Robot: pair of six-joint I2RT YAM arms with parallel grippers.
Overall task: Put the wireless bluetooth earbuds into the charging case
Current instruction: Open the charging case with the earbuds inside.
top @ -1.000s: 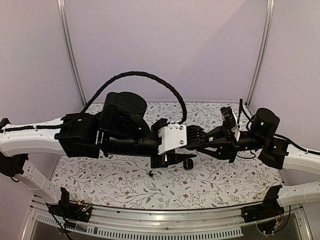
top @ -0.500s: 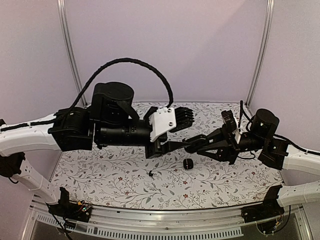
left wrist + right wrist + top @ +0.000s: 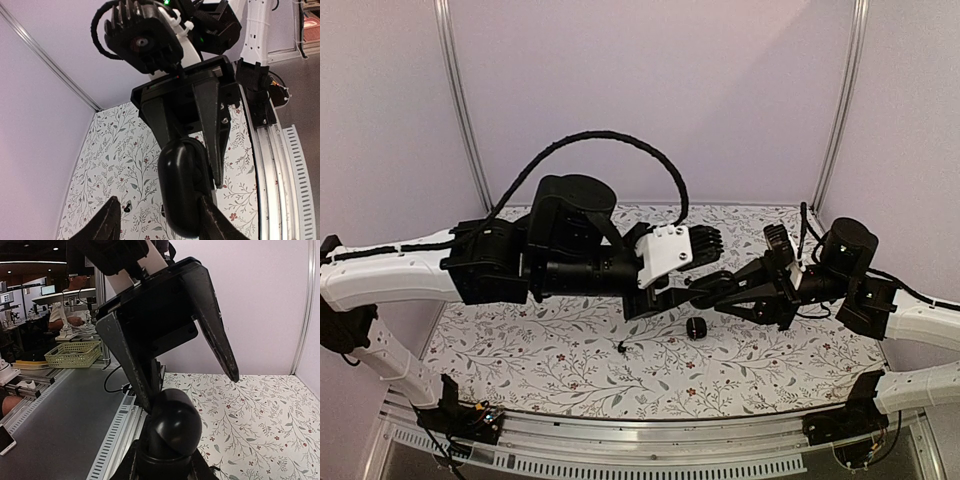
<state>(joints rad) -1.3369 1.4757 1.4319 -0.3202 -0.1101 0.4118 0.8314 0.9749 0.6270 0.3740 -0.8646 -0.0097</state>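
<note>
Black and tiny, an earbud (image 3: 622, 347) lies on the floral tablecloth (image 3: 520, 350) in the lower middle of the top view. A chunkier black piece (image 3: 696, 328) sits to its right, too small to identify. Above them, near frame centre, the two arms meet in mid-air. The right gripper (image 3: 167, 462) is clamped on the pebble-shaped charging case (image 3: 172, 425). Facing it, the left gripper (image 3: 192, 390) is half open and grips nothing, with one finger right against the case.
</note>
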